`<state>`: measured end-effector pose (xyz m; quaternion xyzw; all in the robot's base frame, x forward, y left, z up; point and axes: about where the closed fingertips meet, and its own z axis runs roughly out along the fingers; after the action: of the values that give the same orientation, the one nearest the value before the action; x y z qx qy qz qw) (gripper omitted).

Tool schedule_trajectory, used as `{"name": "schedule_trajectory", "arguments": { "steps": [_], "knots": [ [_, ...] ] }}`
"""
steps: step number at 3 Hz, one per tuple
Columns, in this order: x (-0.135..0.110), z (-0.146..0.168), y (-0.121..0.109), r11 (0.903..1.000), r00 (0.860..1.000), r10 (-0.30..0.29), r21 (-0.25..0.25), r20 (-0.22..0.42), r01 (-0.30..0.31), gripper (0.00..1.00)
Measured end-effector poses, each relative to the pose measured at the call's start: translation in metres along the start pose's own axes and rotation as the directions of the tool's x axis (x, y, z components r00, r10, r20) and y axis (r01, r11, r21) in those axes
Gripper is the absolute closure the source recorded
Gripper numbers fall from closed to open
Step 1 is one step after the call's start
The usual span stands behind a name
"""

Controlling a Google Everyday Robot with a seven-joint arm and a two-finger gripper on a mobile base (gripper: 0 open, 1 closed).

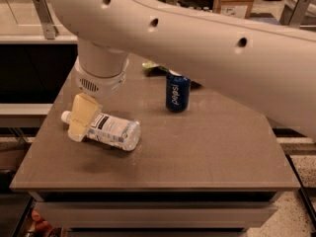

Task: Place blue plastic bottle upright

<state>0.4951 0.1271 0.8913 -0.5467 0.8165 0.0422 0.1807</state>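
The plastic bottle (112, 131) lies on its side at the left of the brown table (197, 147). It is clear plastic with a white label, and its white cap (65, 116) points left. My gripper (81, 117) hangs from the big white arm (197, 38), right at the bottle's neck end. Its cream-coloured tip covers the neck. The bottle rests on the table, and the gripper does not hold it.
A dark blue Pepsi can (177, 93) stands upright behind the table's middle. A small green thing (150, 65) lies at the back edge, partly hidden by the arm. The table's left edge is close to the bottle cap.
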Motion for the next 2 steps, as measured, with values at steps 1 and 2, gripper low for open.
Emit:
{"name": "schedule_trajectory", "arguments": {
  "steps": [1,2],
  "knots": [
    [0.012,0.017,0.0,0.9993,0.999,0.023,-0.029,-0.036,-0.024,0.0],
    [0.022,0.03,0.004,0.9986,0.996,0.04,-0.033,-0.081,-0.042,0.0]
  ]
}}
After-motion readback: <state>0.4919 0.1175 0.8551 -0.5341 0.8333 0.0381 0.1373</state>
